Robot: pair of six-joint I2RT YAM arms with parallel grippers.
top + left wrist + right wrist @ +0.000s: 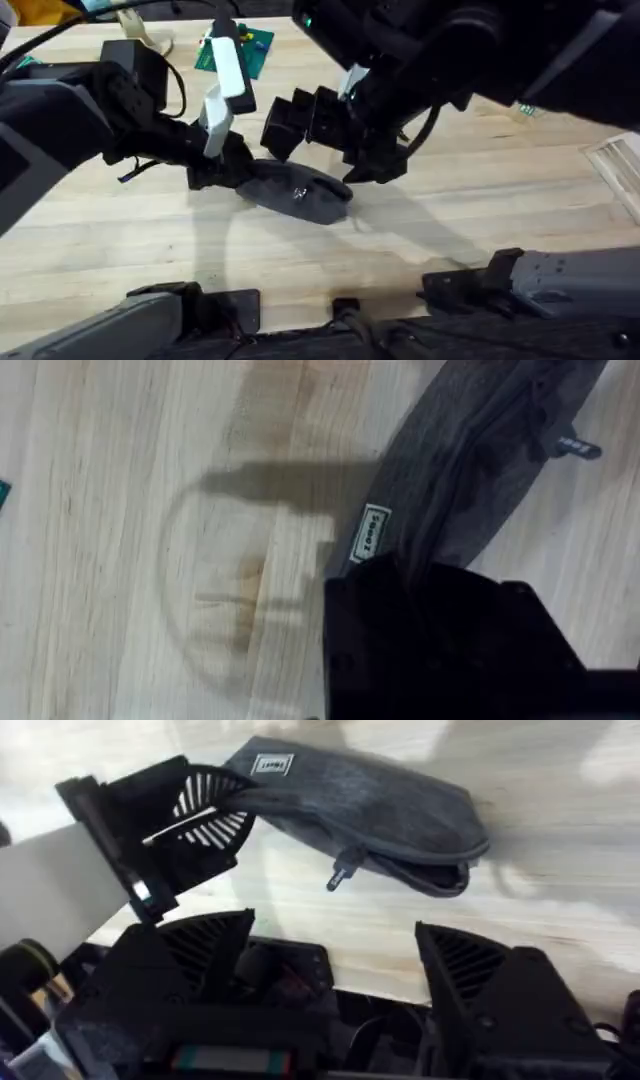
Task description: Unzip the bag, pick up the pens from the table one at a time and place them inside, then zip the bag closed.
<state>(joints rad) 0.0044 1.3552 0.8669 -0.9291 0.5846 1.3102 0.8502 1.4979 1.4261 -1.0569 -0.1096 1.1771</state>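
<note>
The grey bag is held up off the table near the middle. My left gripper is shut on the bag's label end; the right wrist view shows that gripper clamped there. The zipper pull hangs off the bag's side, and the seam gapes a little at the far end. My right gripper hovers open just above the bag's other end, fingers spread wide with nothing between them. The pens are out of view.
A green circuit board and a white part lie at the back of the table behind the left arm. A clear plastic container sits at the right edge. Bare wood stretches in front of the bag.
</note>
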